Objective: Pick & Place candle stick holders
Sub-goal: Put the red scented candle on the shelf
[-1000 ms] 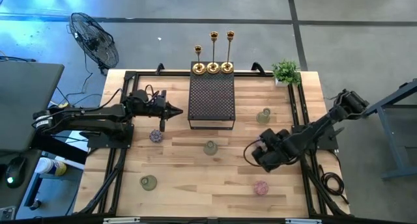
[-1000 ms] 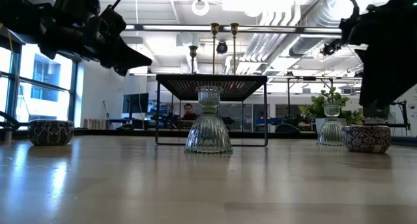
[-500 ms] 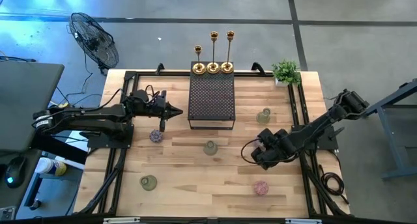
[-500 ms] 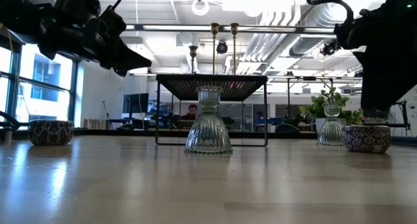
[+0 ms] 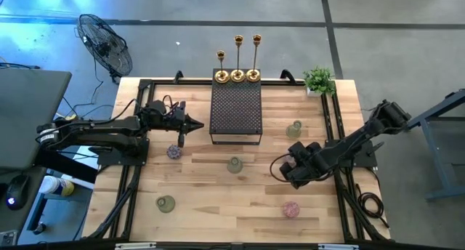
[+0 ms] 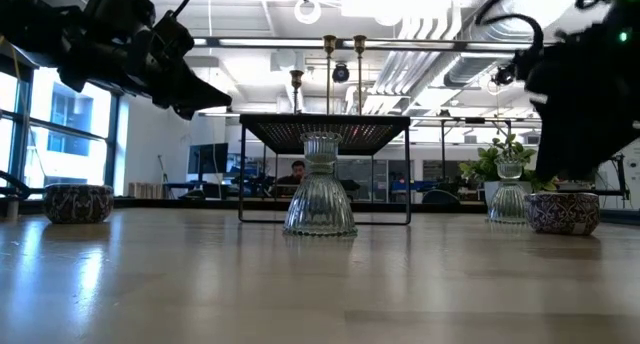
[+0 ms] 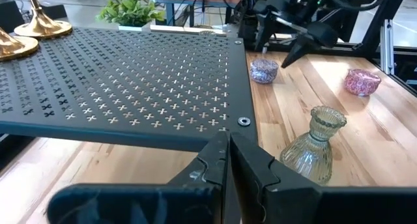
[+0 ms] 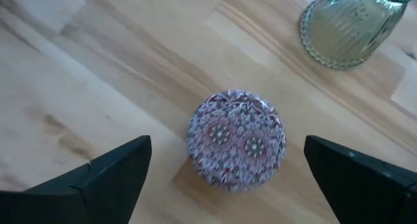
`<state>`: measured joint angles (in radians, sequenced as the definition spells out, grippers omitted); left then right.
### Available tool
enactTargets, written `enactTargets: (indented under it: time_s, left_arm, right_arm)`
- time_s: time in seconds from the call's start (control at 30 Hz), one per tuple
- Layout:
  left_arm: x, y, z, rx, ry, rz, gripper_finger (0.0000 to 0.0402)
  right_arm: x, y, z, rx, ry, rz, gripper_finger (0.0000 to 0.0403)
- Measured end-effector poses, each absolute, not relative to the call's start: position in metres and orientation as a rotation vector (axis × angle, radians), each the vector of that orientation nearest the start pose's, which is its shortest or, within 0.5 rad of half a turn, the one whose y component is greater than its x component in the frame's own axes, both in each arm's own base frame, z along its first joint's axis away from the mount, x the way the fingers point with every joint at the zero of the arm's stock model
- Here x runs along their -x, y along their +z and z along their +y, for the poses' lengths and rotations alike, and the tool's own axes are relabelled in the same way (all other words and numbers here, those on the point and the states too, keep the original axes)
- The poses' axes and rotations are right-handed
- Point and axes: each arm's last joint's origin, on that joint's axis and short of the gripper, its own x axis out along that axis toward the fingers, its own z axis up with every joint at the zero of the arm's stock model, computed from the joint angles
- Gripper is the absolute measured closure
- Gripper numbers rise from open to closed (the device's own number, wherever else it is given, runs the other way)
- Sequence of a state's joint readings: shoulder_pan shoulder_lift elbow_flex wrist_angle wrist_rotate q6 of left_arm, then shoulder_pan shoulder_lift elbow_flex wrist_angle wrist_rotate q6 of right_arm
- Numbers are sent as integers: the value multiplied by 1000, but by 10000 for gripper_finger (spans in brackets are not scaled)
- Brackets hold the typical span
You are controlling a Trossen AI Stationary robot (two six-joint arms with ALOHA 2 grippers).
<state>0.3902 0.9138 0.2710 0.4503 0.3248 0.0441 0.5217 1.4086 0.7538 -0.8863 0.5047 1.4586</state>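
The right gripper hangs over the right half of the wooden table, its fingers spread wide on either side of a patterned pink-purple glass cup seen directly below in the right wrist view. That cup is partly hidden under the gripper in the high view. The fingers do not touch it.

The left gripper is held above the table on the left, just beside the left edge of the black mesh stand. Its fingers are pressed together and hold nothing.

Three gold candlesticks stand in a row on the far end of the mesh stand, the left one shorter than the other two.

Positions of the small glass holders on the table:
- A pale green ribbed holder stands near the middle, in front of the stand.
- A second pale green holder stands to the right of the stand.
- A third pale green holder sits near the front left.
- A pink-purple cup sits at the left, below the left gripper.
- Another pink-purple cup sits near the front right, apart from the right gripper.

A small potted plant stands at the far right corner.
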Motion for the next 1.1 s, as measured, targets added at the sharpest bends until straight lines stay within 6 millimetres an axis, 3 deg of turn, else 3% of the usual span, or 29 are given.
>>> enactTargets:
  time_s: [0.13, 0.7, 1.1]
  left_arm:
    - [-174, 195, 62, 25, 61, 186, 387]
    - [-174, 195, 62, 25, 61, 186, 387]
    - [-174, 195, 62, 25, 61, 186, 387]
  right_arm:
    - [-187, 156, 92, -492, -843, 954, 8]
    - [-179, 136, 88, -474, -816, 927, 15]
    - [-179, 132, 89, -486, -790, 915, 101]
